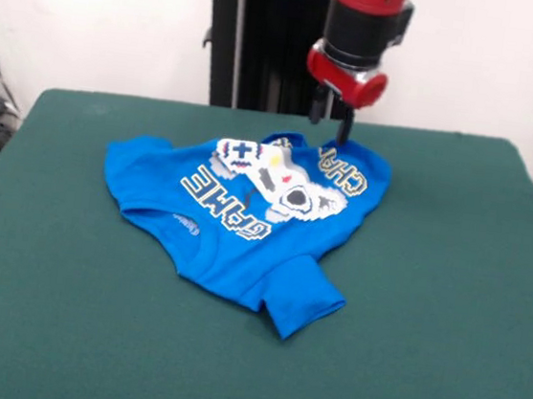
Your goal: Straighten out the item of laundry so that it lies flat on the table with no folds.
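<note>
One garment lies on the table point(447, 307): the blue T-shirt point(244, 231), crumpled and partly folded over itself, spread from directly under the gripper point(331, 120) out toward the camera side and to the picture's left of it. The gripper hangs from the red and black arm point(363, 28) above the shirt's far edge, its dark fingers point(346, 124) pointing down; one finger hangs above the cloth by the upturned hem, just beside the lettering point(342, 174) that reads in part "CHA" (seen upside down from this side). The fingers are spread, not pinched on fabric, though they overlap against the dark pedestal behind.

Below and to the left of the gripper sits the white controller print point(274, 176), creased, and farther on the word "GAME" point(225, 204) runs slantwise. A sleeve point(303, 305) sticks out at the shirt's near end, well away from the gripper, its cuff open toward the picture's right. The shirt's left part bunches into a rounded fold point(139, 180). Green table surface shows on every side of the shirt.
</note>
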